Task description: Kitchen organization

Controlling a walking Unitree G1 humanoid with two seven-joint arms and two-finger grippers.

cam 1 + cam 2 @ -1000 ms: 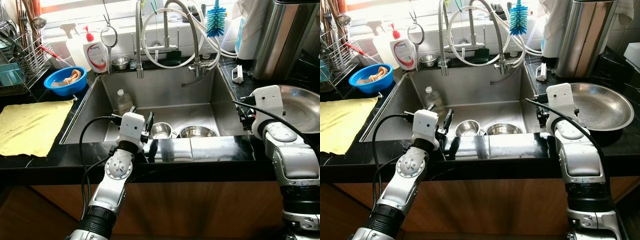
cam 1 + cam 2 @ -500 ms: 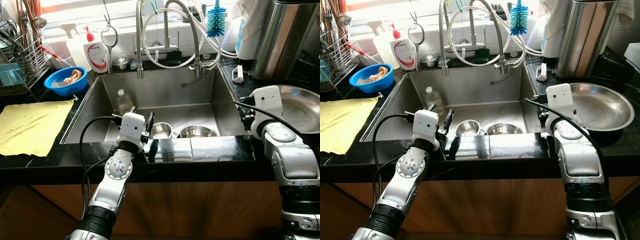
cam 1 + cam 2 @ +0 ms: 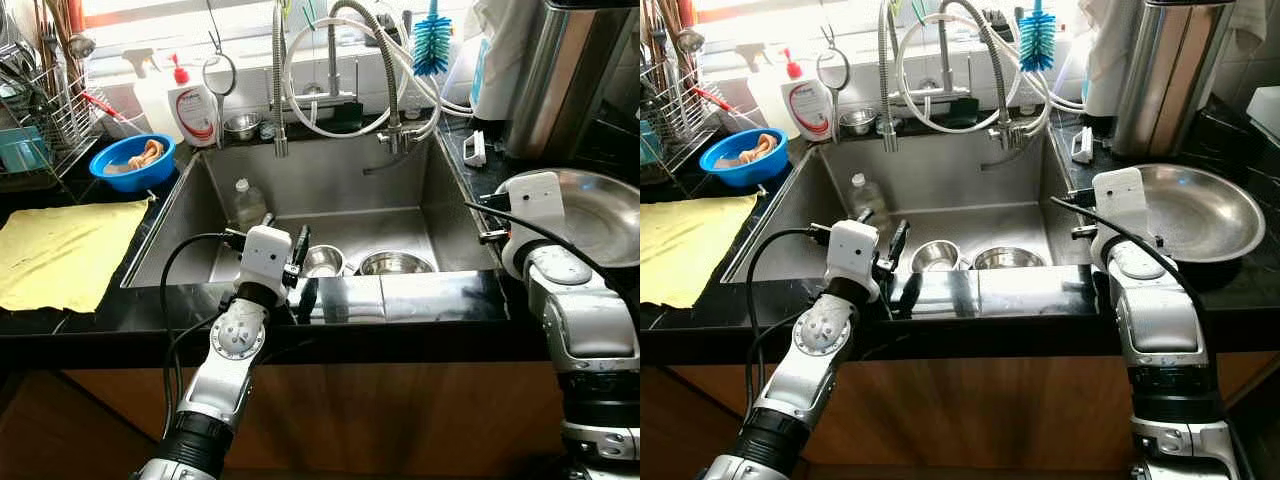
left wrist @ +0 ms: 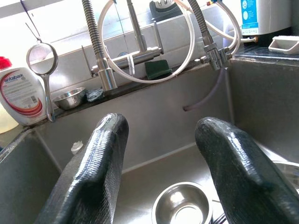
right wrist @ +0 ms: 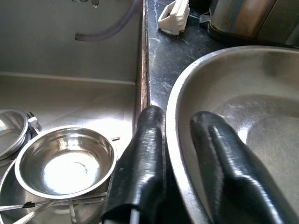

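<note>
Two steel bowls [image 3: 396, 263] sit in a sink [image 3: 330, 190] within black countertop [image 3: 400, 300]

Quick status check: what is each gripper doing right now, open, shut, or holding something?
Left gripper: open, empty, over the sink above a small steel bowl.
Right gripper: fingers straddle the rim of the large steel pan; a firm clamp cannot be told.

The robot has two shiny silver arms made of round, chunky parts. Each arm ends in a white boxy block at the wrist. Thin black cables loop out from both wrists. A round silver disc with small screw holes sits on the left arm, and the arms turn black lower down. The left gripper [image 4: 161, 172] and the right gripper [image 5: 180, 163] each have two fat black fingers [image 4: 96, 163] with a bumpy, rubbery skin.
</note>
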